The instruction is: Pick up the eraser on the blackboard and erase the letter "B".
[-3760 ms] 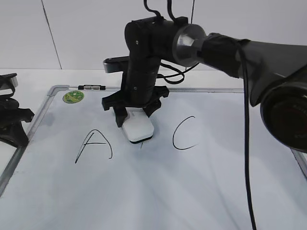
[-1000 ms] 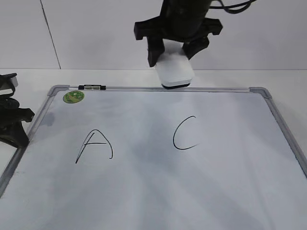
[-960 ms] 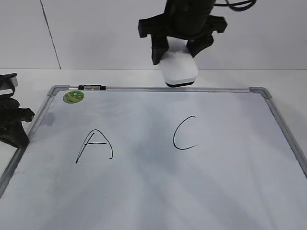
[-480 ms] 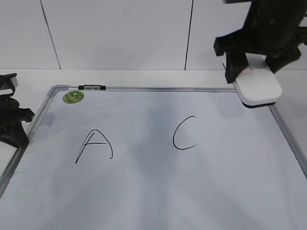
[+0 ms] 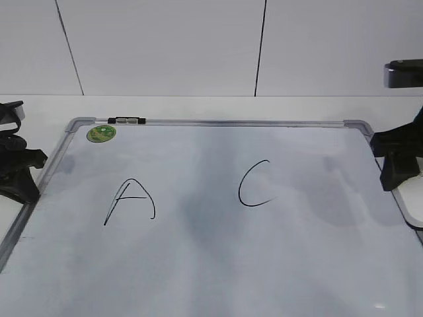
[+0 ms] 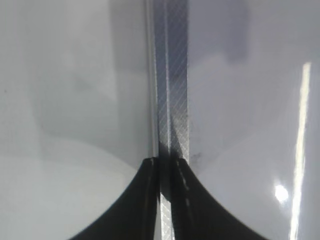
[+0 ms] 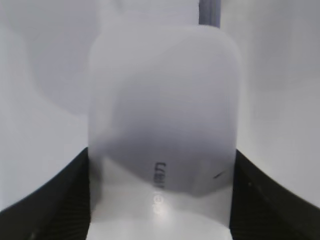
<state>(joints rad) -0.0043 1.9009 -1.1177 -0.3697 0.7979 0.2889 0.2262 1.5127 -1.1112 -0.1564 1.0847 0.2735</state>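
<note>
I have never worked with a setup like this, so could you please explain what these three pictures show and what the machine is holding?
This is a two-armed robot working at a table. The wide picture comes from a camera in front, looking down at a slant on a white blackboard with a grey frame. On it are a hand-drawn "A" and "C", with a blank gap between them, a green sticker and a small marker on the top frame.

The other two pictures come from cameras on the wrists. The right wrist view looks down on the white eraser, sitting between the right gripper's dark fingers. The left wrist view shows the left gripper, shut, over the board's frame; in the wide picture it sits at the far left.
</note>
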